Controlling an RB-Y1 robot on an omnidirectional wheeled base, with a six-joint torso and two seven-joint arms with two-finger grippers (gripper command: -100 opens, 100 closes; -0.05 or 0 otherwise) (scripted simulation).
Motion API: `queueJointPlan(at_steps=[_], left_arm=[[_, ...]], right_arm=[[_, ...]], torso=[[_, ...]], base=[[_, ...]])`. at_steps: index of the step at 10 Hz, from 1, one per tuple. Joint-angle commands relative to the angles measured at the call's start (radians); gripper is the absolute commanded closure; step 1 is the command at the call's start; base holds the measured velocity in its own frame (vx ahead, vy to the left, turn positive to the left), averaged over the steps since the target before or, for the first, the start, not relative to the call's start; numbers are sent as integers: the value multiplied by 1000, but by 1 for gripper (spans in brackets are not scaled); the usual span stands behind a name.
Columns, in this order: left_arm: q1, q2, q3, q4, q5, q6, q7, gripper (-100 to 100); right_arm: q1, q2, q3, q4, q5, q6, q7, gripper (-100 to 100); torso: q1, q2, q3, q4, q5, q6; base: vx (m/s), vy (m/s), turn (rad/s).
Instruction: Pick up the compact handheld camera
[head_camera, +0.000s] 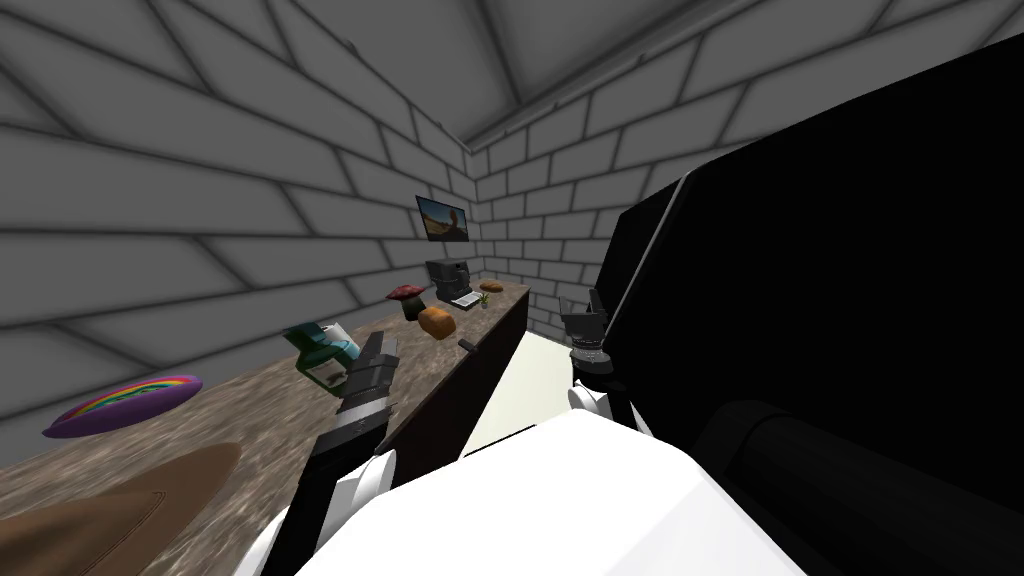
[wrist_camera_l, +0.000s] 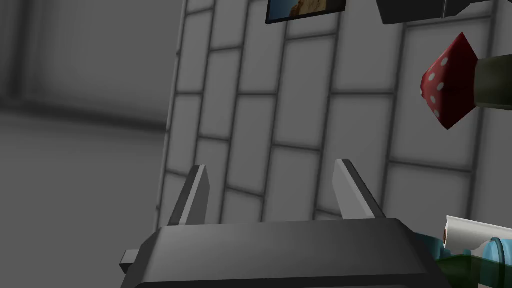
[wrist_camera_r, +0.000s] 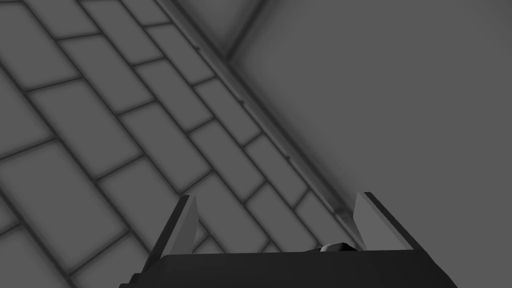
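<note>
A small dark object (head_camera: 467, 346), the likeliest compact camera, lies near the front edge of the mottled brown counter (head_camera: 250, 420), too small to make out in detail. My left gripper (head_camera: 383, 347) hovers open above the counter, short of that object and beside a green bottle (head_camera: 323, 358). Between its fingers (wrist_camera_l: 272, 167) there is nothing but the brick wall; the bottle (wrist_camera_l: 475, 252) and a red spotted mushroom (wrist_camera_l: 446, 85) sit off to one side. My right gripper (head_camera: 590, 308) is raised at the right, away from the counter, open and empty (wrist_camera_r: 277, 197).
Along the counter lie a rainbow disc (head_camera: 125, 403), a brown hat (head_camera: 100, 520), a mushroom (head_camera: 407, 296), an orange loaf (head_camera: 437, 321), a dark machine (head_camera: 449, 279) and a small plant (head_camera: 484, 299). A large black panel (head_camera: 820, 280) stands close at the right. Pale floor (head_camera: 530, 380) runs between.
</note>
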Motion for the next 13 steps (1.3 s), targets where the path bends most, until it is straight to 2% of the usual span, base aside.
queueJointPlan(at_steps=[1, 6, 8, 9, 11, 13], left_arm=[[-5, 37, 16, 25, 1, 8, -3, -100], [-25, 93, 83, 127, 3, 41, -13, -100], [-35, 102, 117, 177, 5, 59, -19, -100], [-35, 102, 117, 179, 5, 59, -19, -100], [-47, 107, 149, 233, 6, 79, -24, -100], [-58, 112, 180, 285, 7, 98, -29, -100]], right_arm=[[0, 0, 0, 0, 0, 0, 0, 0], [0, 0, 0, 0, 0, 0, 0, 0], [0, 0, 0, 0, 0, 0, 0, 0], [0, 0, 0, 0, 0, 0, 0, 0], [0, 0, 0, 0, 0, 0, 0, 0], [0, 0, 0, 0, 0, 0, 0, 0]], torso=[[0, 0, 0, 0, 0, 0], [-12, 1, 1, 0, -3, 0], [-12, 0, 0, 0, -3, 0], [-14, -1, 0, 0, -3, 0], [-8, -1, 0, 0, -2, 0], [-13, 0, 0, 0, -3, 0]], base=[[1, -64, -7], [-5, -168, 6], [4, -199, 6], [14, -146, 15], [1, -142, 3], [-11, -209, 18]])
